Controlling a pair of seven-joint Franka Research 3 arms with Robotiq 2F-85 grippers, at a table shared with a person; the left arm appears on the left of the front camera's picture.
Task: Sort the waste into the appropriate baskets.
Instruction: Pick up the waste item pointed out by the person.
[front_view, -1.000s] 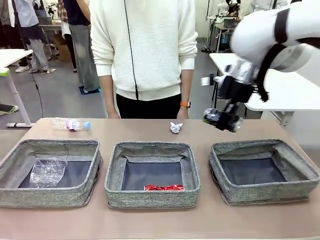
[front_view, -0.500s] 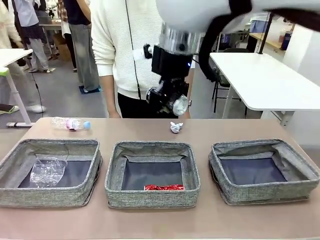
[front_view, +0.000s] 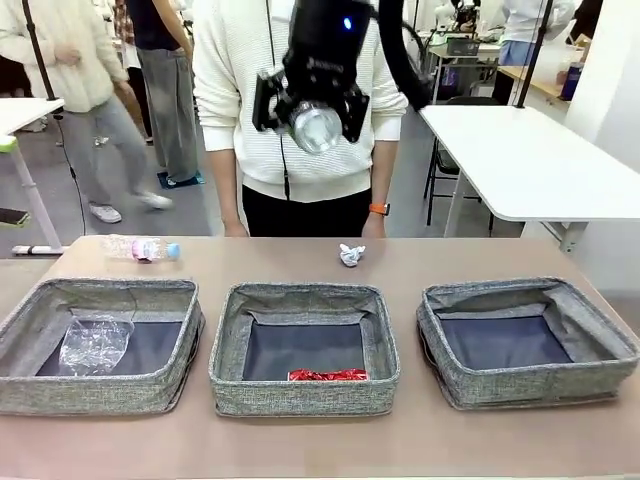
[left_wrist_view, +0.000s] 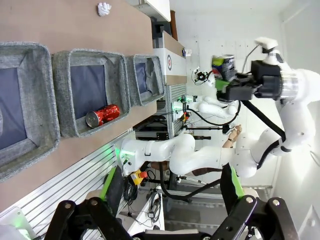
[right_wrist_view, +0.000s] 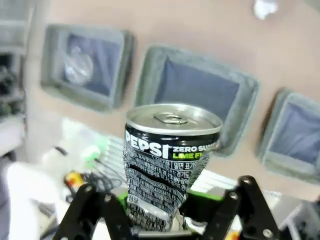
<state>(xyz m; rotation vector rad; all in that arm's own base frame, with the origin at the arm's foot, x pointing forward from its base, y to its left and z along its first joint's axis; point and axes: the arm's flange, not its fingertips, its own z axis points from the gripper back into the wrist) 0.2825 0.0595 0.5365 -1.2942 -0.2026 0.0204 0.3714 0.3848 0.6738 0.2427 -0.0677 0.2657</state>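
My right claw (front_view: 310, 112) is clenched on the dark can (right_wrist_view: 170, 150), carried high above the table roughly over the middle basket (front_view: 226, 345) where the red can (front_view: 327, 376) lies, likely the metal bin; left claw (left_wrist_view: 165, 214) released, empty.

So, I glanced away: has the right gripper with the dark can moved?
Yes. The right gripper, shut on the dark can, went left and up, from the right basket to above the middle basket.

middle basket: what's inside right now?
One crushed red can, lying on the dark floor against the near wall of the middle basket. From the front, that wall covers its lower part.
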